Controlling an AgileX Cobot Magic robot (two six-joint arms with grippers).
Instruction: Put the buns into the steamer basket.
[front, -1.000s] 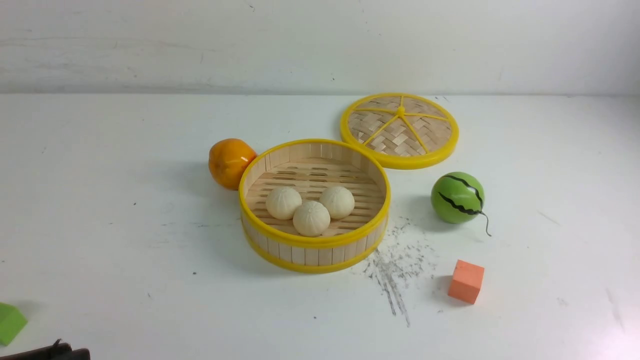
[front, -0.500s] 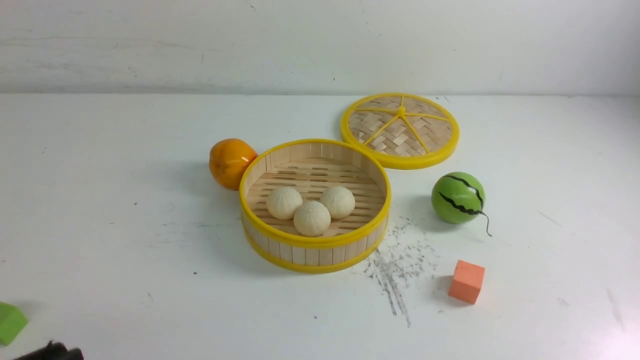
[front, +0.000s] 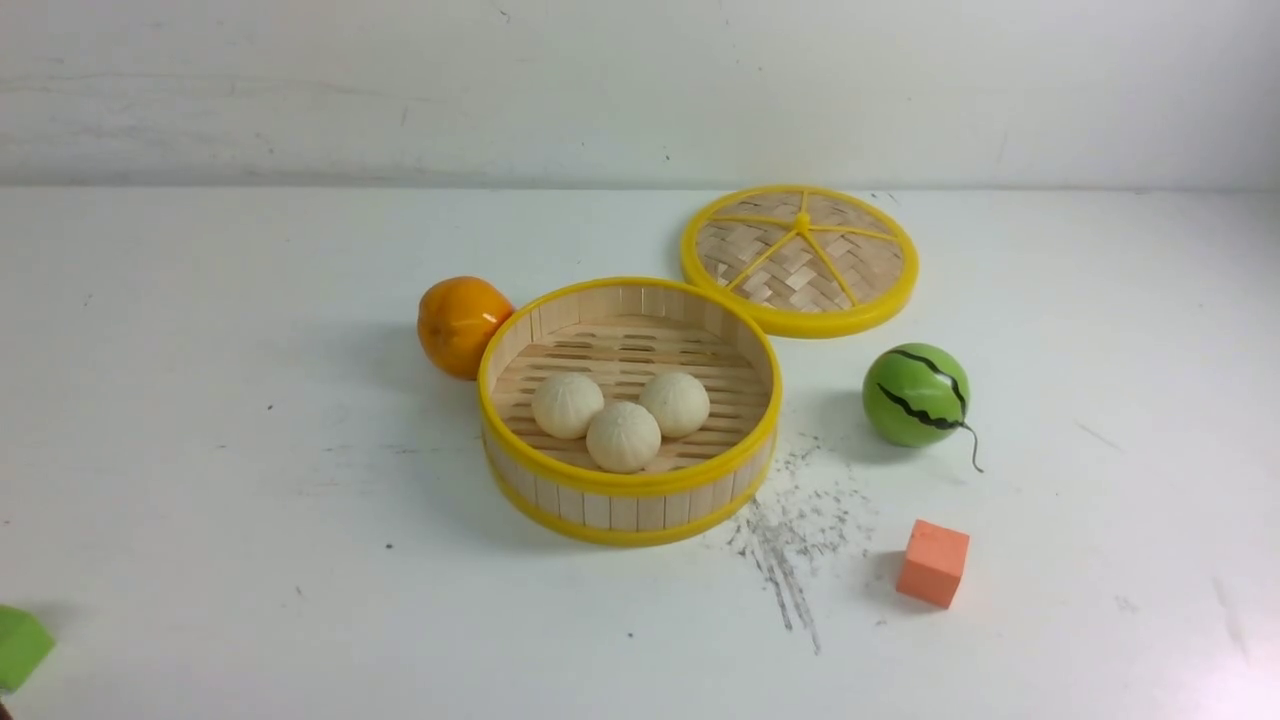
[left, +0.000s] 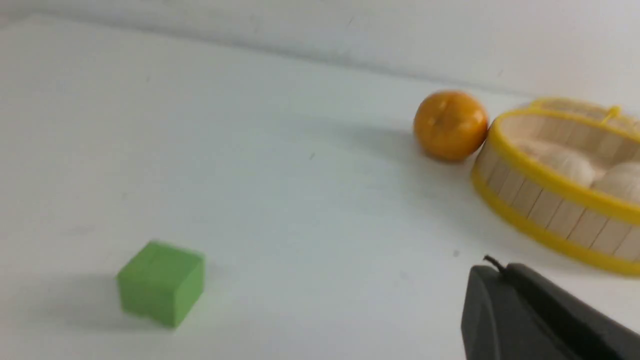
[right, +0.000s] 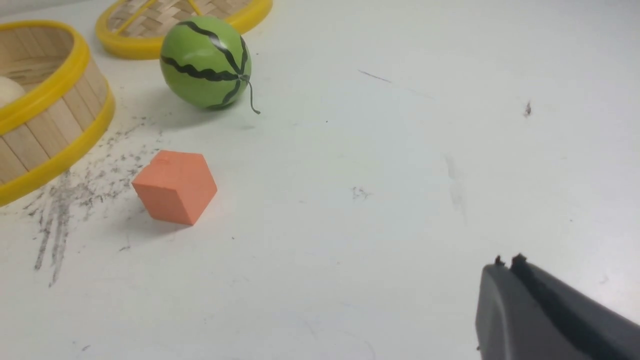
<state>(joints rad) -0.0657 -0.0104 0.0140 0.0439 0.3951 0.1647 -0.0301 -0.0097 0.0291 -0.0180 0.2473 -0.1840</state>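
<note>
The left pincer (left: 495, 267) is clenched, its tips together with nothing between them, held above the near left part of the white table (front: 330, 590). The right pincer (right: 509, 264) is clenched and empty too, above the near right part.

On the table near the left pincer, at the near left edge of the front view, sits a green block (front: 22, 648), partly cut off there. An orange-pink block (front: 933, 564) lies on the near right side, nearer than the green striped ball (front: 915, 395) with its thin curled stem.

Around the middle of the table stands the steamer basket (front: 628, 484), upright and uncovered, with yellow rims, a wall of pale wooden strips and a slatted floor. Inside it are the three buns (front: 623, 437), cream-white and faintly pleated, resting on the slats: one on the left, one on the right, and one between them but set nearer. They sit close together in the near half of the basket.

By the basket's far left side is the orange (front: 462, 327). The woven lid (front: 800, 262) lies flat to the far right of the basket, its yellow ribs meeting at a small knob.
</note>
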